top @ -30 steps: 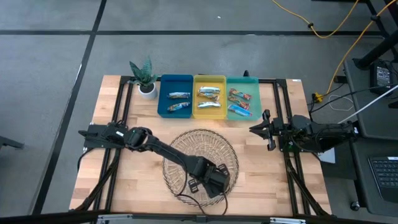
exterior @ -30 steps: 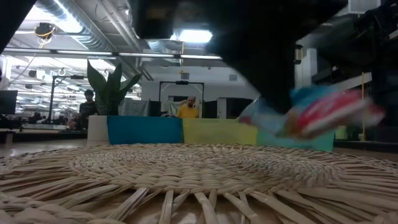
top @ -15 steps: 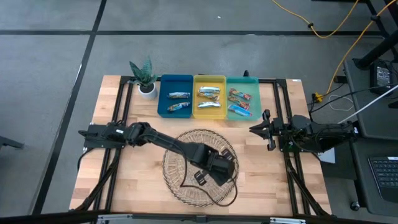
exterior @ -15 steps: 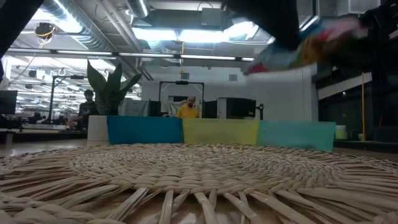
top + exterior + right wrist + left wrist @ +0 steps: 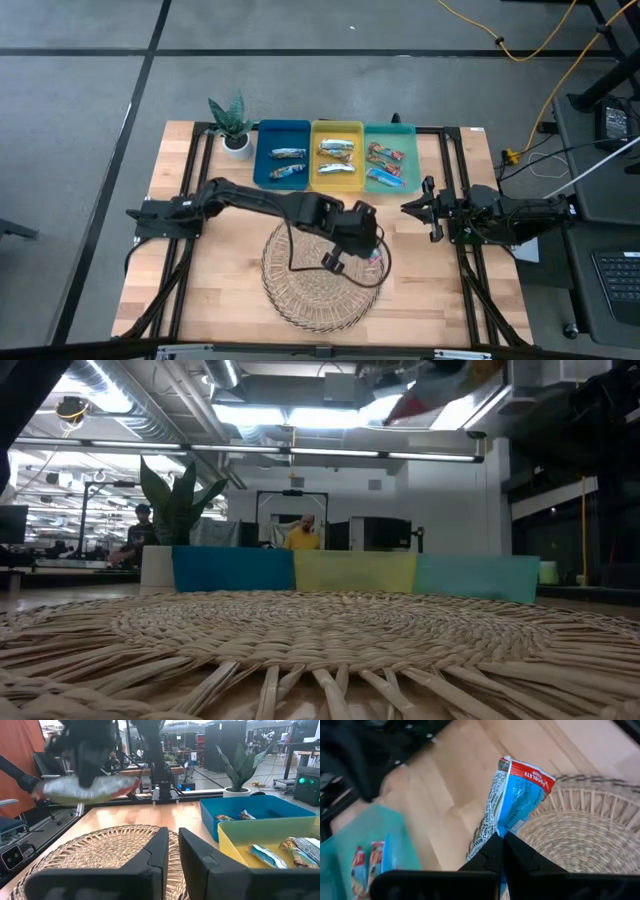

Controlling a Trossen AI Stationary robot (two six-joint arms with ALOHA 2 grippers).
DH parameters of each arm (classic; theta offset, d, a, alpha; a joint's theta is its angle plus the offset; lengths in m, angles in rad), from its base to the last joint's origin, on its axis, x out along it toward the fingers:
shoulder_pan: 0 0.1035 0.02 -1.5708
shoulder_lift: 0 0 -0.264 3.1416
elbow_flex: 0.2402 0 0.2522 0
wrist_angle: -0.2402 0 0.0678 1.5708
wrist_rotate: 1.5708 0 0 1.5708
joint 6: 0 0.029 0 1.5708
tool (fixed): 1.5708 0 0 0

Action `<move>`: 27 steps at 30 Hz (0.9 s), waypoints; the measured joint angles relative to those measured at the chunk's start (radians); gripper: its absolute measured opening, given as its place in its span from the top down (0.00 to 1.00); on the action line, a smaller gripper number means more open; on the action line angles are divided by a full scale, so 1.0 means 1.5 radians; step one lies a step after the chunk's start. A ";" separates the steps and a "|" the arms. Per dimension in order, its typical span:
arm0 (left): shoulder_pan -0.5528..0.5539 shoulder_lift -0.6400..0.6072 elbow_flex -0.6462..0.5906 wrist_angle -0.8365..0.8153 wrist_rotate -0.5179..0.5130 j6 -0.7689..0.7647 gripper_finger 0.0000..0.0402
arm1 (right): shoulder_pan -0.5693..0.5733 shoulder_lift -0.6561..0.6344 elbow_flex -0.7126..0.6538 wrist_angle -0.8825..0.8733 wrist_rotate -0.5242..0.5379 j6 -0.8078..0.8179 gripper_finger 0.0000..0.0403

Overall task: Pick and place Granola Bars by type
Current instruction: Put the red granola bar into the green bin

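Far left: potted plant [image 5: 232, 126] at the table's back edge, not part of the job.

Blue tray [image 5: 281, 132], far side: two bars already in it. Yellow tray [image 5: 337, 129] next right: three bars in it. Green tray [image 5: 391, 132] rightmost: three bars in it, two red-green and one bright blue. So eight bars look sorted, judging by what lies in the trays.

Centre, near side: wicker mat [image 5: 310, 295]. No loose bars visible on it, though the left arm covers part, so cannot rule out more underneath.

Left gripper [image 5: 368, 245] is lifted over the mat's right edge, fingers clamped together on the tail of a blue-and-red granola bar [image 5: 517, 800], which hangs in the air clear of the mat. It probably belongs in the green tray, which lies farther back and slightly right; that placement is what is left.

Right gripper [image 5: 420, 207] waits at the table's right side, level with the mat, fingers nearly together, holding nothing.
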 joint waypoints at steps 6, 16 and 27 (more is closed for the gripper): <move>0.018 -0.035 0.000 0.001 0.001 -0.062 1.00 | 0.000 0.000 0.000 0.000 0.000 0.000 0.88; 0.022 -0.076 -0.001 0.018 0.006 -0.120 1.00 | 0.000 0.000 0.000 0.000 0.000 0.027 0.88; 0.047 -0.095 -0.001 0.155 -0.005 -0.124 1.00 | 0.000 0.000 0.000 0.006 0.028 0.088 0.88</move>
